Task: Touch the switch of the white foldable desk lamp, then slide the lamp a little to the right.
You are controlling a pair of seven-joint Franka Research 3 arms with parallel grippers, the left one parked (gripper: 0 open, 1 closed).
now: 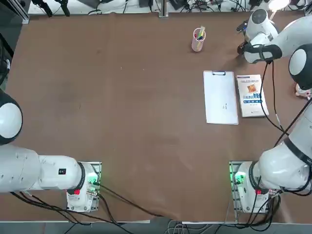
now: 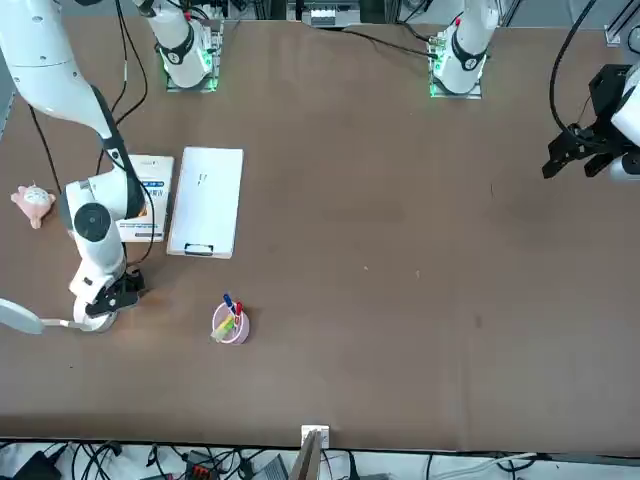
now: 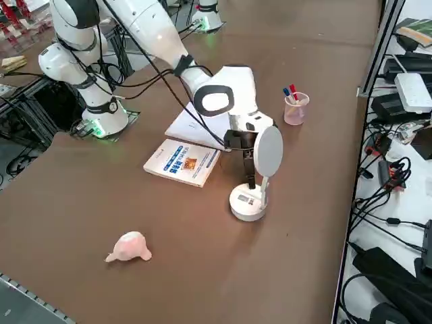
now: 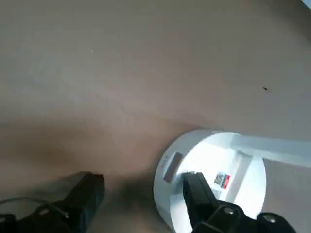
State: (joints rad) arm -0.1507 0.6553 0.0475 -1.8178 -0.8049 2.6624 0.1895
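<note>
Hovering wide open, the right hand (image 4: 143,201), one black finger over the smooth white round base of the foldable desk lamp (image 3: 248,203); standing on the matte brown bench (image 1: 131,107), near the flat-covered paperback (image 3: 182,163).

In the top view, the white foldable desk lamp with a round disc base (image 3: 248,202) is largely covered by the white jointed robot arm (image 1: 287,39); its glowing head is cut by the upper edge. In the front view, the round head (image 2: 18,316) is cut by the left edge, and the base (image 2: 97,320) is partly covered by the right gripper (image 2: 116,294). The small pink plush toy (image 1: 302,91) is partly hidden by the arm in the top view. The white book with blue lettering (image 2: 148,195) is partly covered by the arm in the front view; its smaller print is illegible. In the right wrist view, one black finger (image 4: 199,201) hides part of the base, which the lower edge also cuts. The small label (image 4: 222,180) cannot be read.
</note>
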